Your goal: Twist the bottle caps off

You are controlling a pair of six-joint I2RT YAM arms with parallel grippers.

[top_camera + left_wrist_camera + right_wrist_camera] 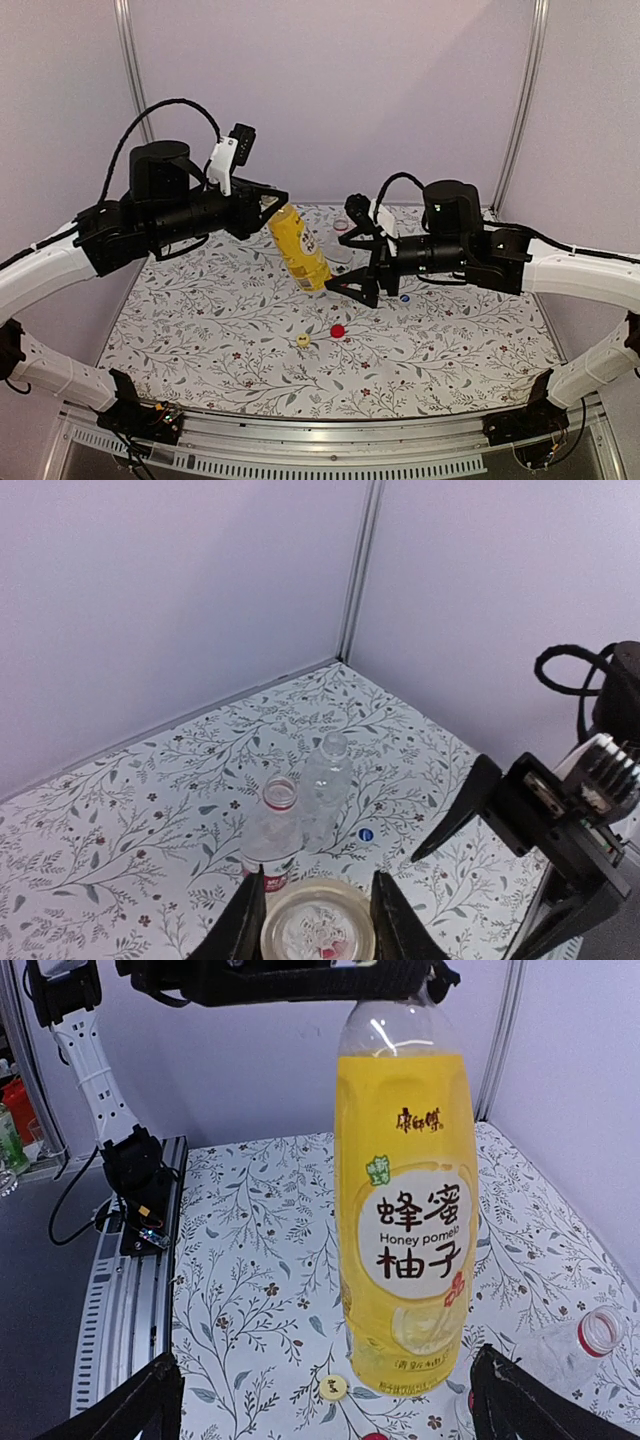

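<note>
Tilted honey-pomelo bottle was held off the floral tablecloth at its clear upper end by the left gripper, with one finger pressed on either side. The right gripper was seen at 3 o'clock of the bottle's base, jaws spread wide and flanking the base in the right wrist view; no contact could be made out. The yellow cap lay on the cloth at 6 o'clock of the base, the red cap just beside it at 5 o'clock, and the blue-white cap at 3 o'clock, beyond the right gripper. The red-labelled bottle and the unlabelled bottle were stood together at 1 o'clock, the former uncapped.
</note>
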